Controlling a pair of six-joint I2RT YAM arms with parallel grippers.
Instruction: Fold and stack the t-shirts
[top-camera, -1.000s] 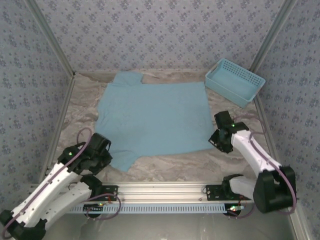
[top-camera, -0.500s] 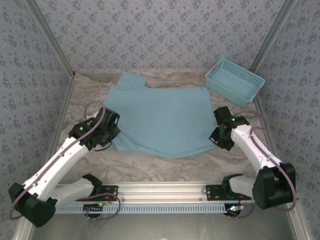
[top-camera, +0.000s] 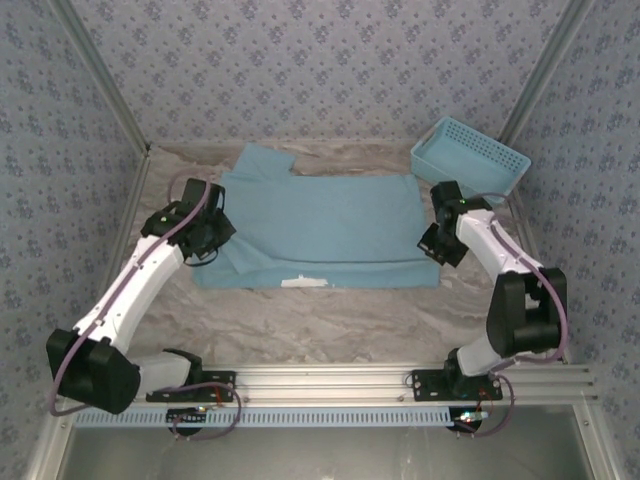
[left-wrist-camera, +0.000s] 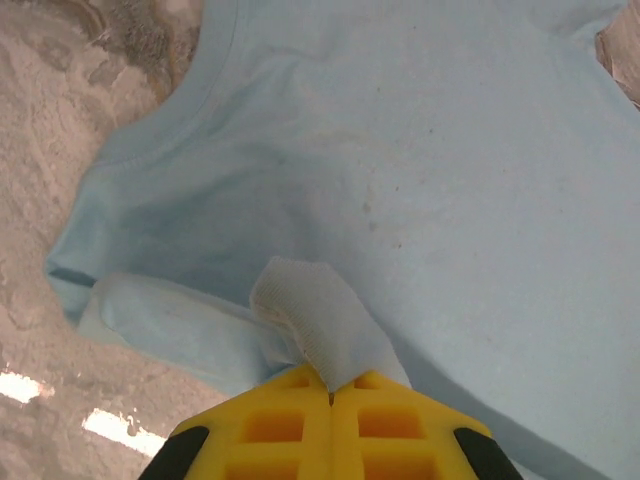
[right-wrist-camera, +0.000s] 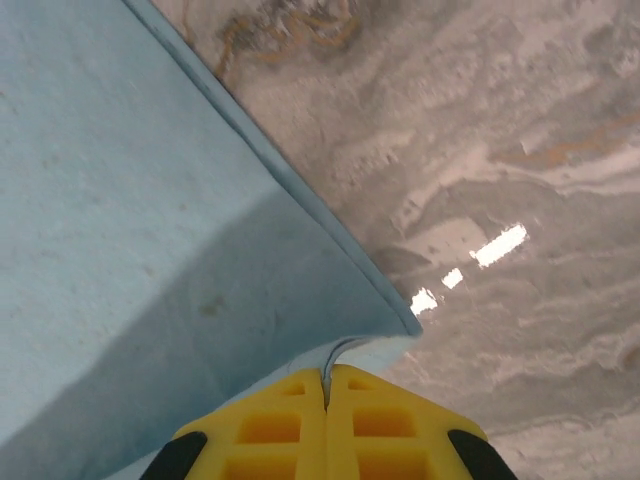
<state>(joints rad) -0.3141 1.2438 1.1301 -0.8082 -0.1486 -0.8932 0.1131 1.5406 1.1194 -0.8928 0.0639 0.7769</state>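
Marbled table (top-camera: 330, 330) is spanned at mid-depth by the t-shirt (top-camera: 330, 220), which has begun to be folded within the last second, its near hem being carried toward the far side. Cloth is pinched tight by the left gripper (left-wrist-camera: 330, 385) at the shirt's left edge and by the right gripper (right-wrist-camera: 325, 378) at its right corner. The first fold is therefore judged still under way (a white label (top-camera: 305, 283) is now exposed at the near crease).

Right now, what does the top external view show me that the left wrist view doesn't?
Top external: the whole t-shirt outline, the basket at the far right, and the right claw at the shirt's right edge. Left wrist: a close-up of the left claw shut on a pinched bunch of cloth. Shared: the light blue t-shirt and the marbled tabletop.
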